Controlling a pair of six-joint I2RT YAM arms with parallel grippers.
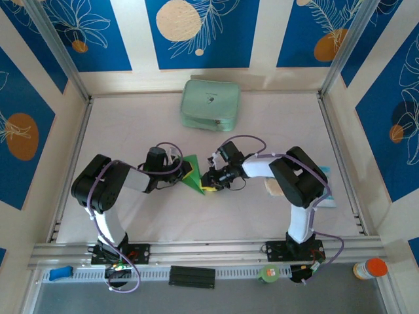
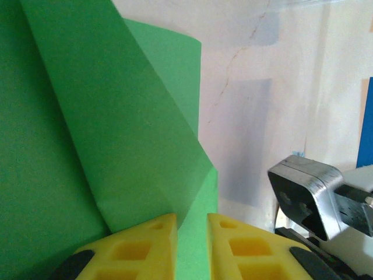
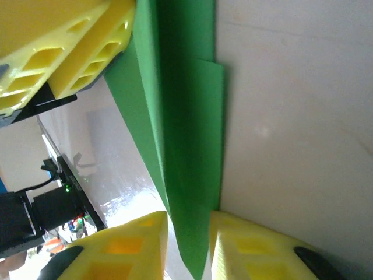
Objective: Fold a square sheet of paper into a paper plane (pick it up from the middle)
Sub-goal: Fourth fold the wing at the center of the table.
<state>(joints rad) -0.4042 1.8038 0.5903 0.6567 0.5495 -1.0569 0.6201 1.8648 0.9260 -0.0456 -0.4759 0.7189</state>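
Left gripper (image 2: 191, 248): fingers part open at paper plane (image 2: 116, 134); folded layers rise ahead of it, blocking table (image 1: 131, 131) on that side. Right gripper (image 3: 187, 251): plane's narrow end sits between its fingers; cannot tell whether gripped. Grippers face each other, close. Mint pouch (image 1: 209, 104) well beyond both.

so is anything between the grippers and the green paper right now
nothing visible is in the way. the green paper runs between the fingers of the left gripper and of the right gripper, though i can't tell if either is pinching it. the mint pouch lies apart, toward the table's far edge.
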